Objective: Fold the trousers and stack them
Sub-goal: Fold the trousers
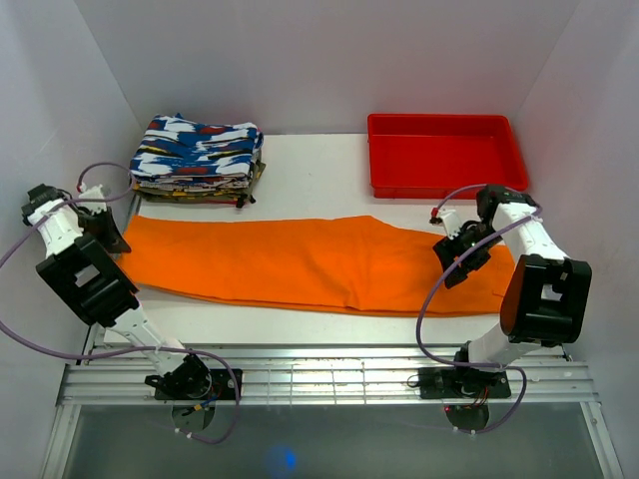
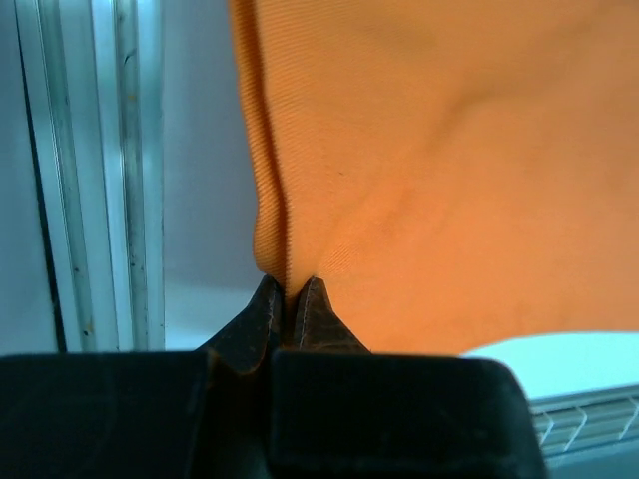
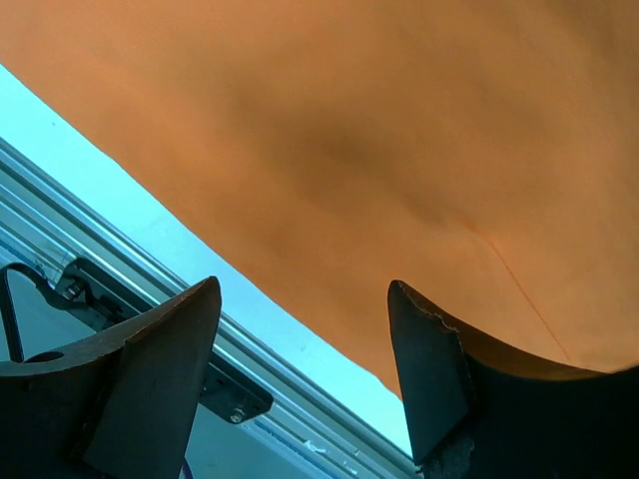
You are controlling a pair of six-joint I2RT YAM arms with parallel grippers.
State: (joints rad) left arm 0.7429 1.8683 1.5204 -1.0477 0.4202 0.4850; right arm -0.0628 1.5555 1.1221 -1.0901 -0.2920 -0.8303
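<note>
The large, plain bright-orange soft cloth trousers [image 1: 310,261] lie spread lengthwise across the white desk [image 1: 310,165], running from the left arm's side to the right arm's side, folded into one long flat band with a loose layered edge towards the near side. The left tool [image 1: 105,232] sits at the garment's left end, raised above the desk. In the left wrist view its two dark fingers [image 2: 262,314] are pressed together, pinching a narrow ridge of the orange cloth at the hem, and the fabric puckers upward from the grip. The right tool [image 1: 459,257] is over the garment's right end. In the right wrist view its two dark curved fingers [image 3: 165,359] stand spread wide apart with orange cloth filling the space beyond them; whether the tips touch the fabric is hard to judge from this angle, but nothing is caught between them. At the far left corner of the desk, just beyond the trousers, rests a stack of blue, white and red patterned folded clothes [image 1: 198,160]. At the far right sits a rigid red rectangular plastic tray [image 1: 444,155], apart from the cloth. A ribbed silver metal rail [image 1: 329,374] runs along the near edge, where both arm bases are bolted.
</note>
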